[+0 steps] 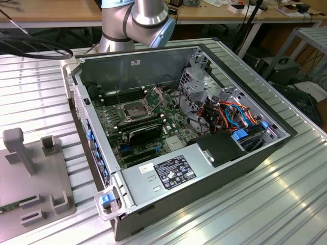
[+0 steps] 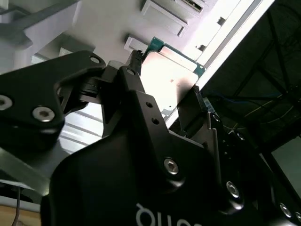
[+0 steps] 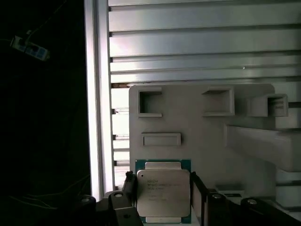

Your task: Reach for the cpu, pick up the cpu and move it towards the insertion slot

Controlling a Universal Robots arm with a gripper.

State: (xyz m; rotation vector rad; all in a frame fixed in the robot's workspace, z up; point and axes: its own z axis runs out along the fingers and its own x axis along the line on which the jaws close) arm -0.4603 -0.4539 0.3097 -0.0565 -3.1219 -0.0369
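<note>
Silver-beige cpu (image 3: 163, 190) clamped in the end effector (image 3: 162, 178) over a grey fixture plate (image 3: 202, 141).
Both wrist views show the black fingers (image 2: 133, 70) narrowly parted and pressed against two opposite edges of the chip; it hangs clear of the plate. In the exterior view the insertion slot (image 1: 132, 111), with its shiny frame and dark centre, lies inside the open computer case (image 1: 230, 176) on the ribbed metal tabletop (image 1: 286, 204). The arm (image 1: 138, 20) rises behind the case.
</note>
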